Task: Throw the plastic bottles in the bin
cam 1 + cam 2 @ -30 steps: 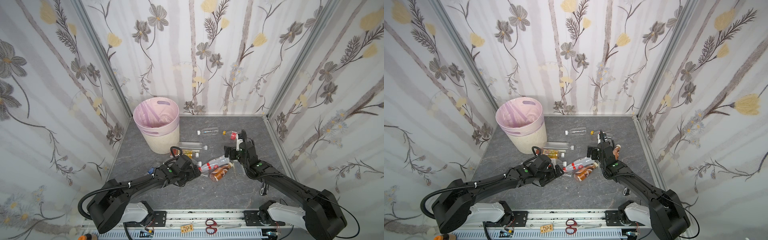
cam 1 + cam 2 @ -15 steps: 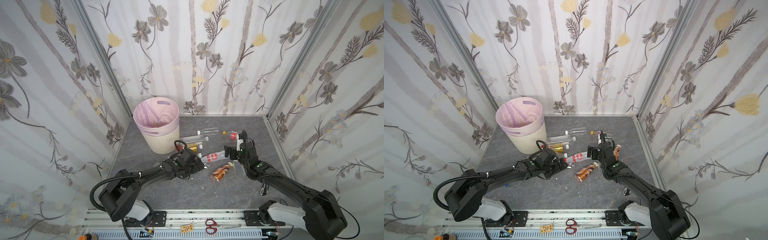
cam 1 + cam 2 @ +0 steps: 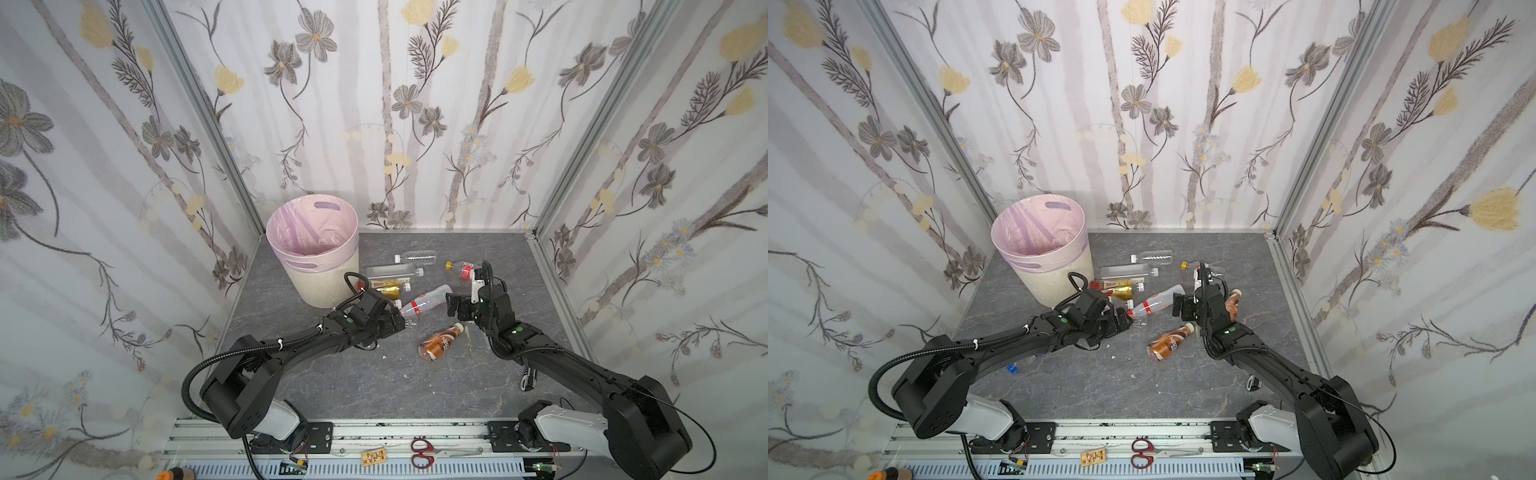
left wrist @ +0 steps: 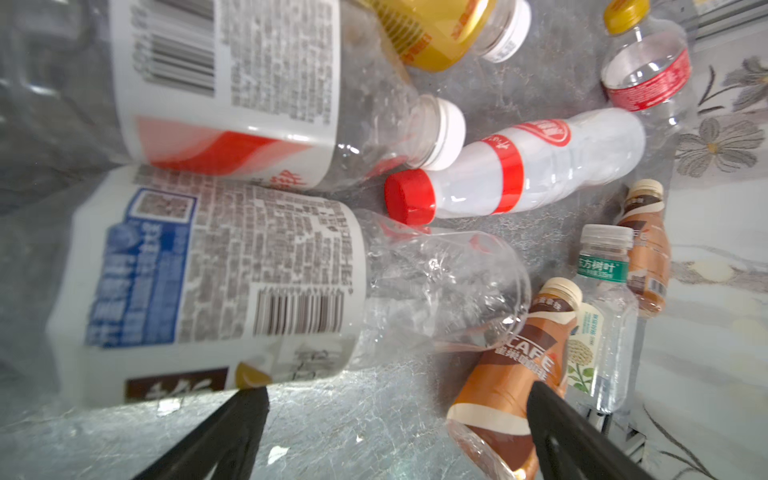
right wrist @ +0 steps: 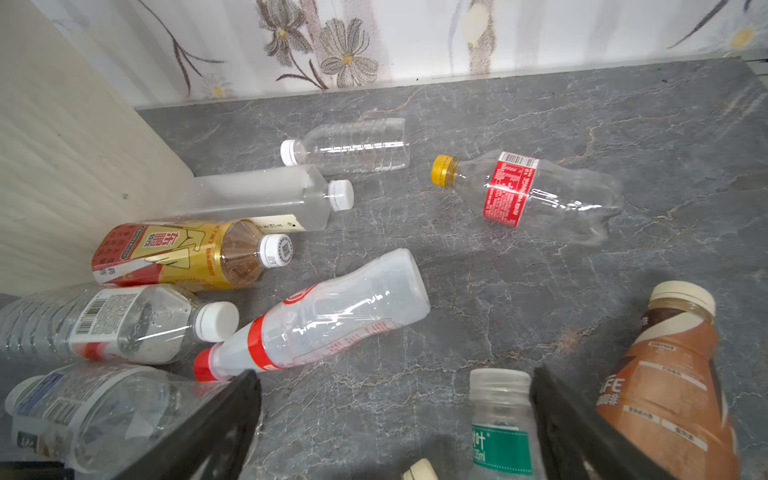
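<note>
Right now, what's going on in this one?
Many plastic bottles lie scattered on the grey table beside the bin. The left gripper and the right gripper hang low over the pile, both open and empty. No bottle is plainly visible in the bin.

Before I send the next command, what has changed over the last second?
The left gripper, open, reached further in toward the bin. It shoved the red-capped bottle toward the back, away from the brown bottle it lay beside. The frosted bottle and amber bottle shifted back too. Nothing was gripped. The right gripper, open, the brown bottle and the bin barely moved.
</note>
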